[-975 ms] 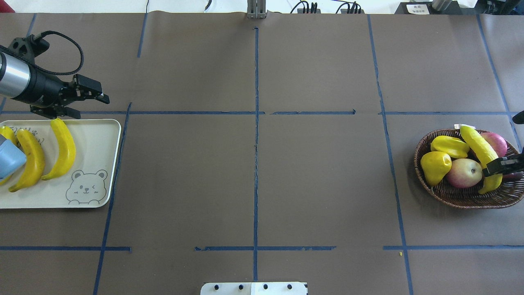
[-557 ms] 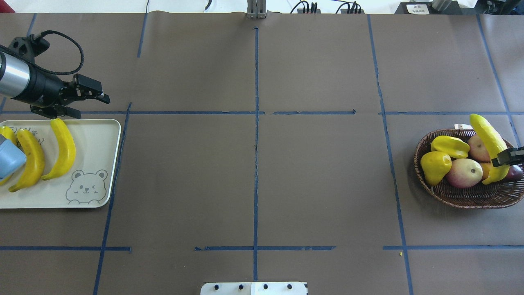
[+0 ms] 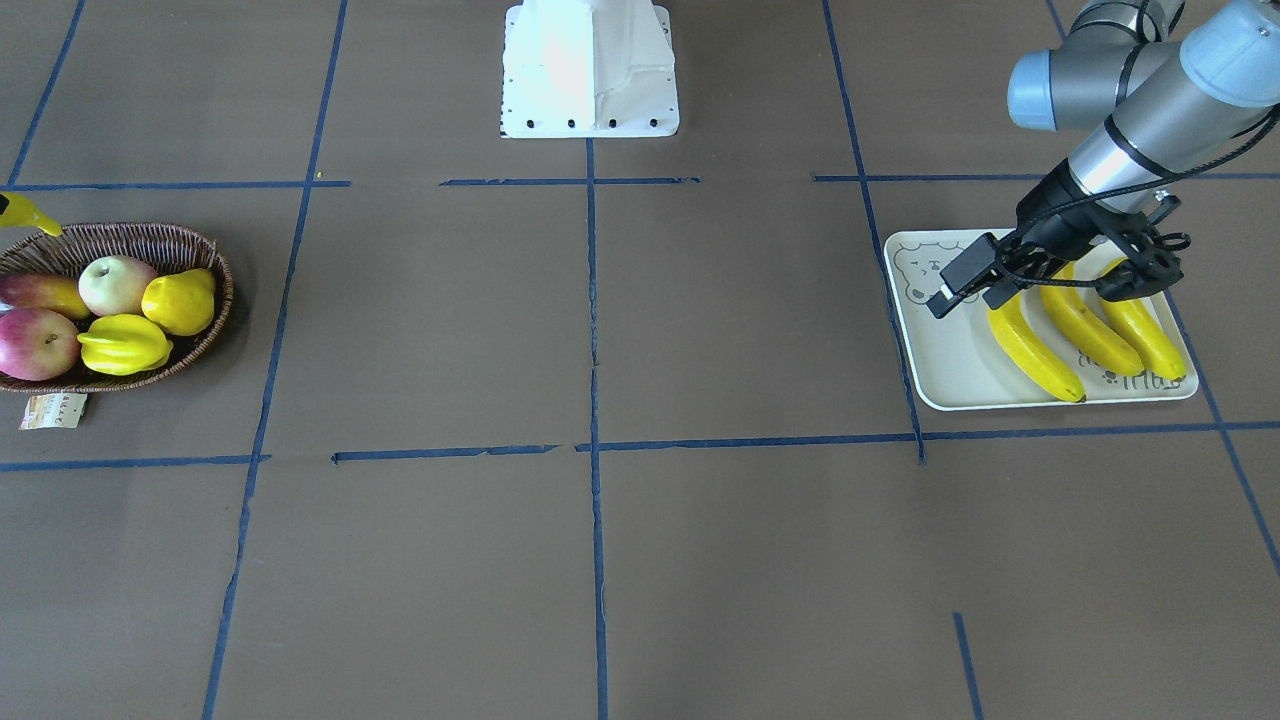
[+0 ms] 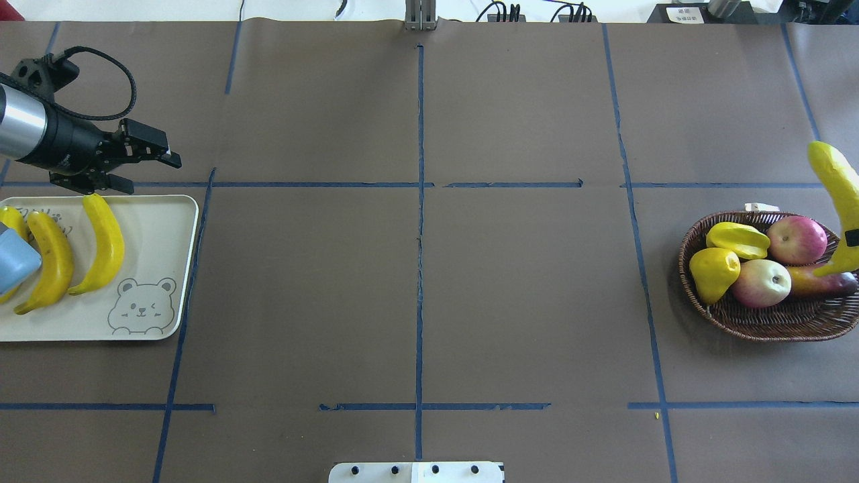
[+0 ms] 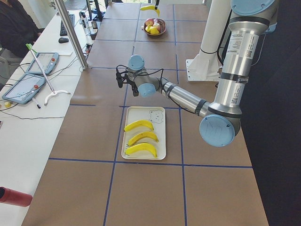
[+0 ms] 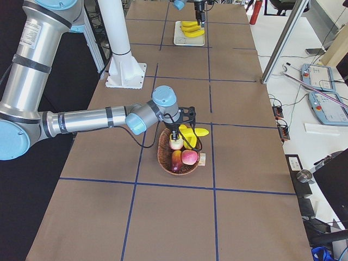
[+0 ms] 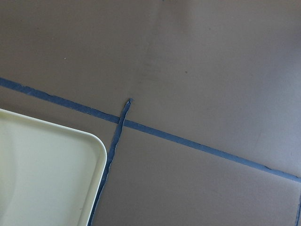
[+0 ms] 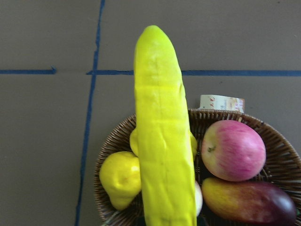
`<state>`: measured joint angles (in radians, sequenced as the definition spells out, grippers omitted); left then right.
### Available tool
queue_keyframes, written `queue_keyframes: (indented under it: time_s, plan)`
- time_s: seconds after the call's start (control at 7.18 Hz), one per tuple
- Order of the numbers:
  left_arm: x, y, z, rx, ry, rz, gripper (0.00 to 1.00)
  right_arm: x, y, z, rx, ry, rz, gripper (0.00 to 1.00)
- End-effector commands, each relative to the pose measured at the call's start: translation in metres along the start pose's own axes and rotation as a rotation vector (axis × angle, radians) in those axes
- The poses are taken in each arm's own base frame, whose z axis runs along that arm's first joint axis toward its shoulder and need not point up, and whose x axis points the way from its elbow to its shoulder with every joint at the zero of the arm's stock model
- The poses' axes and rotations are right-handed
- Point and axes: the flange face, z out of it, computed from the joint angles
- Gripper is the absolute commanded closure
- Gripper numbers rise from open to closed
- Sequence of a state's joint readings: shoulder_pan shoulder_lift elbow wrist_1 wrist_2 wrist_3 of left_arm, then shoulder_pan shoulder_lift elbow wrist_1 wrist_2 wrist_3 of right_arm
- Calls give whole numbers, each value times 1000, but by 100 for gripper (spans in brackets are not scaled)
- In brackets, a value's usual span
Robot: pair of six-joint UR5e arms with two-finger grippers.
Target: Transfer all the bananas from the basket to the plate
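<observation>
Over the brown table (image 4: 523, 282), right gripper (image 4: 851, 238) clamps a banana (image 4: 835, 194) above the basket (image 4: 758, 322); left gripper (image 4: 153, 174) gapes beside the plate (image 4: 154, 235).

Overhead view looks forward and down from behind the robot (image 3: 590, 60), taking in most of the table (image 4: 523, 282); front view faces it from across, steeply down; both share plate (image 4: 158, 228) and basket (image 4: 758, 322), sides swapped; the end views look along the table from farther off; left wrist view sits close over the plate's corner; right wrist view, close, looks past a banana (image 8: 162, 141) onto the basket.
</observation>
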<state>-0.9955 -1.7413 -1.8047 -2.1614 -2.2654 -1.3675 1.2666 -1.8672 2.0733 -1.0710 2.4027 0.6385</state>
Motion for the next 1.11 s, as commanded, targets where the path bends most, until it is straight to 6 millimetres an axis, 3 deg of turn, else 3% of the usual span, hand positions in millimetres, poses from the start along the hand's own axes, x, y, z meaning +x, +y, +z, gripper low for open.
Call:
queue_keyframes:
  time_s: [0.0, 0.14, 0.28, 0.42, 0.56, 0.7, 0.98]
  plan:
    - [11, 2, -1, -3, 15, -10, 0, -89, -51, 6, -8, -148, 10, 100]
    - [36, 3, -3, -8, 48, -41, 0, -155, -78, 23, -28, -211, 64, 99]
    - [67, 9, -5, -18, 94, -64, 0, -212, -91, 39, -20, -241, 103, 99]
    - [93, 19, -6, -34, 153, -94, 0, -261, -85, 59, 12, -262, 120, 99]
    - [123, 44, 2, -76, 242, -110, 0, -303, -63, 84, 55, -324, 168, 99]
    - [162, 59, -2, -51, 353, -92, 0, -346, -37, 105, 91, -410, 200, 99]
    - [210, 98, 10, -96, 427, -83, 0, -402, -18, 115, 94, -483, 183, 99]
